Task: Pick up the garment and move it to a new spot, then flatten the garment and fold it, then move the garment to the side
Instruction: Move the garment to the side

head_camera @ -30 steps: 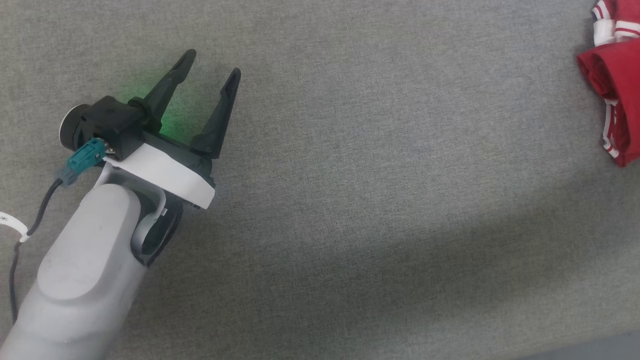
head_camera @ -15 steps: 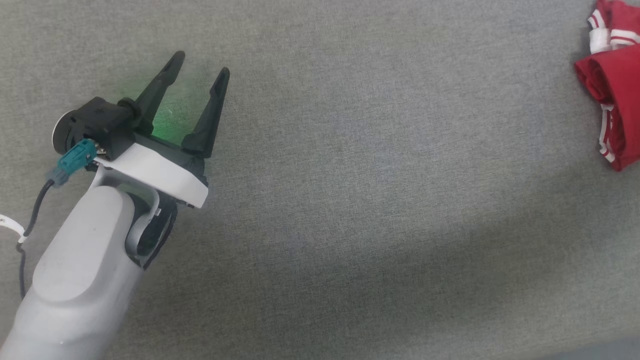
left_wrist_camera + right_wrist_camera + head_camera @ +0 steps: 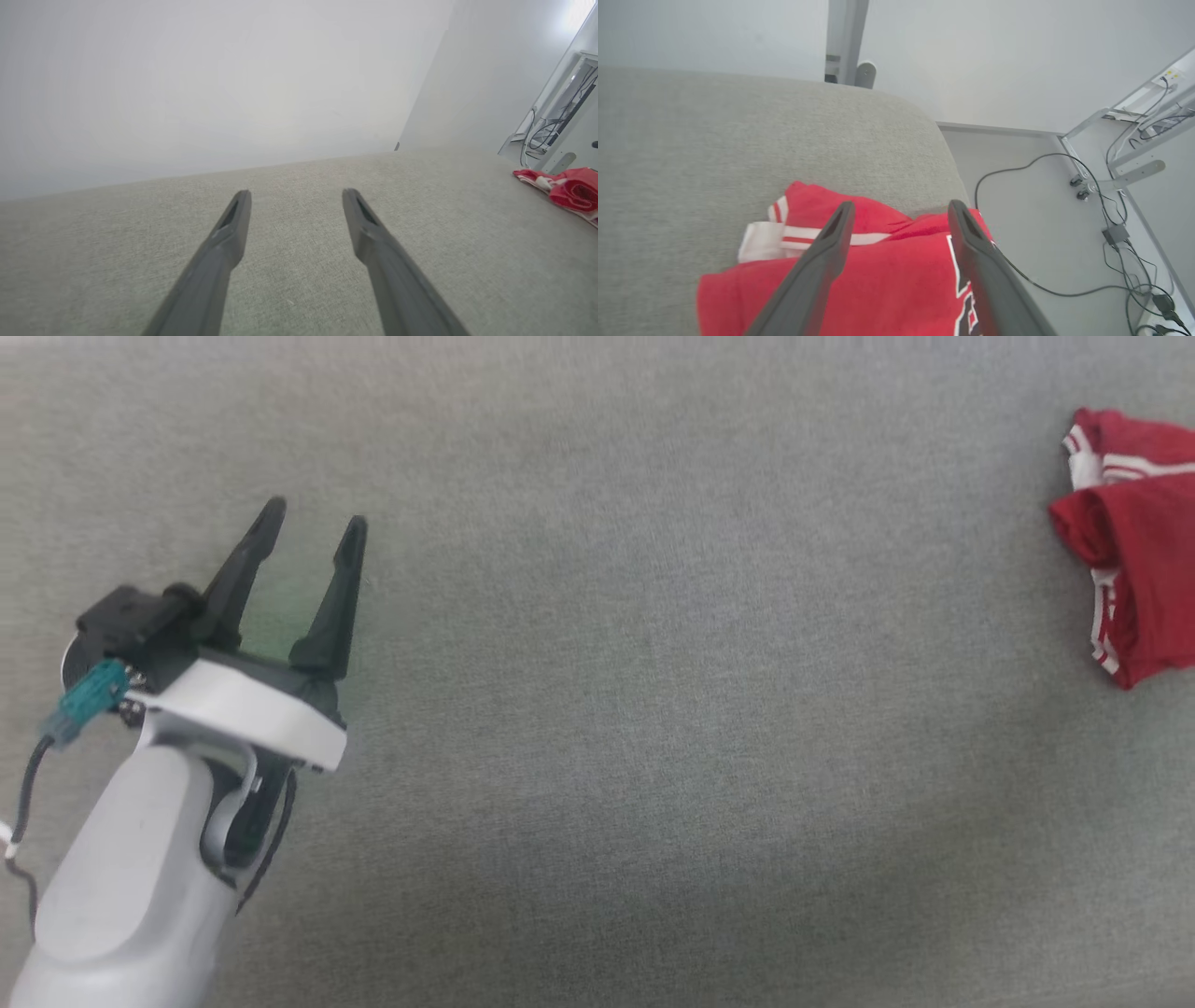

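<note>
The red jersey shirt with white striped sleeves [image 3: 1139,551] lies bunched at the right edge of the grey fabric surface [image 3: 653,709]. My right gripper [image 3: 901,210] hangs spread above it, I judge just after letting it go. The left gripper [image 3: 315,518], fingers apart, sits well clear.

The right gripper [image 3: 900,206], fingers spread, is over the garment [image 3: 887,275]. The garment lies bunched at the surface's [image 3: 738,135] right edge.

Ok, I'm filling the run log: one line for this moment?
left gripper open, empty | right gripper open over garment | garment bunched, far right
</note>
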